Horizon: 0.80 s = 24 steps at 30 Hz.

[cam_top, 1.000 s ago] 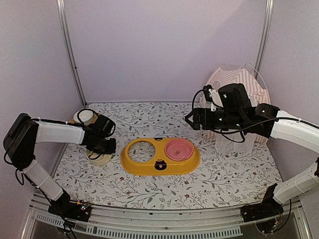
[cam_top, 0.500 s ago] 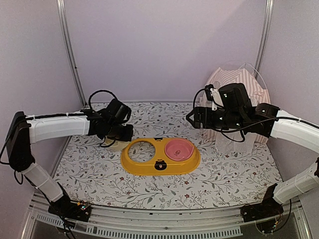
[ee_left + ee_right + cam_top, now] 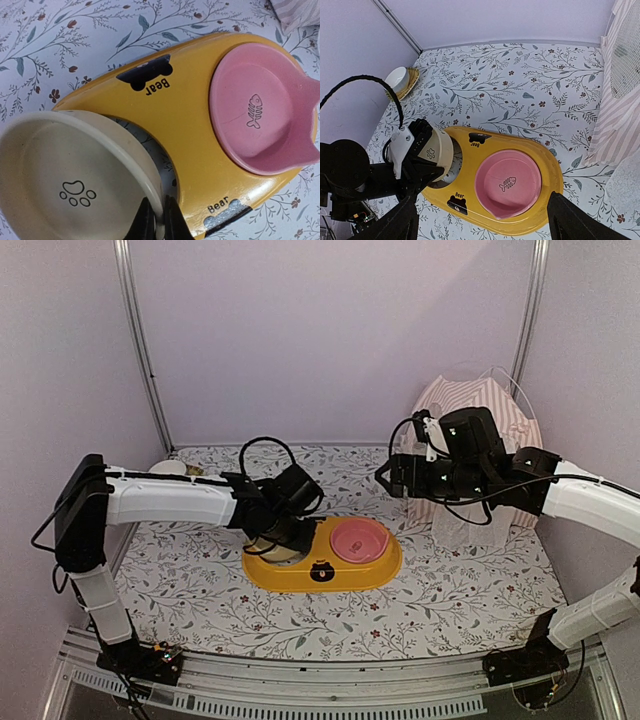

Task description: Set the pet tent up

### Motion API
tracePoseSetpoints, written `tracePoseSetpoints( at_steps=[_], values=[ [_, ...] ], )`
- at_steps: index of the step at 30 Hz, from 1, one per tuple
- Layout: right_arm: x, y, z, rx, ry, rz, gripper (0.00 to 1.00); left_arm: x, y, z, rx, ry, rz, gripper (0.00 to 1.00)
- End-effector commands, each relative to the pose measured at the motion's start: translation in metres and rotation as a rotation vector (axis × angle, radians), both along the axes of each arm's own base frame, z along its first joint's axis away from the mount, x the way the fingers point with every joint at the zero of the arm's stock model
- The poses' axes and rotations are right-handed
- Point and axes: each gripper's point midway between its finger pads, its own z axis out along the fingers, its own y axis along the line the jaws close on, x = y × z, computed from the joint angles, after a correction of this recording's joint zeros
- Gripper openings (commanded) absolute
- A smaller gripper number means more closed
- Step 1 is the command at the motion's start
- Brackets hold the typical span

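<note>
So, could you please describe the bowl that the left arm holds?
Find the yellow feeder mid-table. Over its empty left hole the left gripper pinches a cream bowl; its paw print differs from the fishbone in the pink bowl.

Before me a yellow plastic bear-printed feeder tray (image 3: 322,573) lies on the floral tablecloth (image 3: 420,600). A pink fish-marked bowl (image 3: 358,541) sits in its right well, and a cream paw-print bowl (image 3: 70,180) is tilted over its left.

i see a yellow feeder (image 3: 375,568), pink fish-marked bowl (image 3: 260,110), cream paw-print bowl (image 3: 65,170), pink-and-white striped tent (image 3: 470,400), floral-patterned tabletop (image 3: 450,590).
</note>
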Motion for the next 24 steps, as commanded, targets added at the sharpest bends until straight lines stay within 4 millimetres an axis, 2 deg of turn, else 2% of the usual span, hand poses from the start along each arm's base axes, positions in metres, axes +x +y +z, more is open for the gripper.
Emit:
tracePoseSetpoints(
  at_steps=[1,8,16,24],
  values=[
    [0.002,-0.006,-0.003,0.002,0.002,-0.020,0.91,0.004,-0.015,0.007,-0.014,-0.036,0.008,0.00],
    [0.001,-0.008,-0.007,-0.001,0.007,-0.021,0.91,0.000,-0.024,0.001,-0.011,-0.022,-0.012,0.00],
    [0.000,-0.004,-0.012,0.007,0.020,-0.008,0.91,-0.007,-0.019,-0.013,0.017,0.002,-0.011,0.00],
    [0.000,-0.003,-0.018,-0.006,0.031,0.001,0.91,-0.005,-0.019,-0.010,0.014,-0.012,-0.011,0.22]
  ],
)
